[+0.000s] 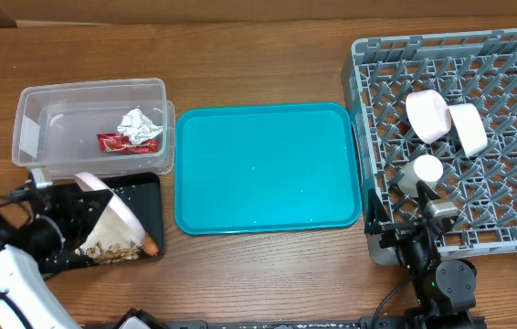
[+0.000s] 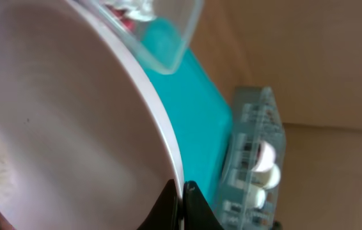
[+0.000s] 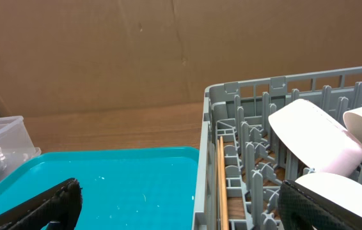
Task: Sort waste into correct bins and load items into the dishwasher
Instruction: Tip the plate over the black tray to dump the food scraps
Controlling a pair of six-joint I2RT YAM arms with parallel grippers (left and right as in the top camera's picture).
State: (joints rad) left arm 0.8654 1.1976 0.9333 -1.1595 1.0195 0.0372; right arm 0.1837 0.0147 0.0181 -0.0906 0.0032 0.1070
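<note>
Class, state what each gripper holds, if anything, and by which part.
The left gripper grips the round white plate by its rim; the right gripper is open and holds nothing.

Serving tray (image 1: 268,174) between tub (image 1: 89,87) and rack (image 1: 505,233)

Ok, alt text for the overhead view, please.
The left gripper holds a plate tilted over a black tray of food scraps. Beside it: a clear tub with waste, a teal tray, and a dish rack holding a pink bowl, a white bowl and a cup.
</note>
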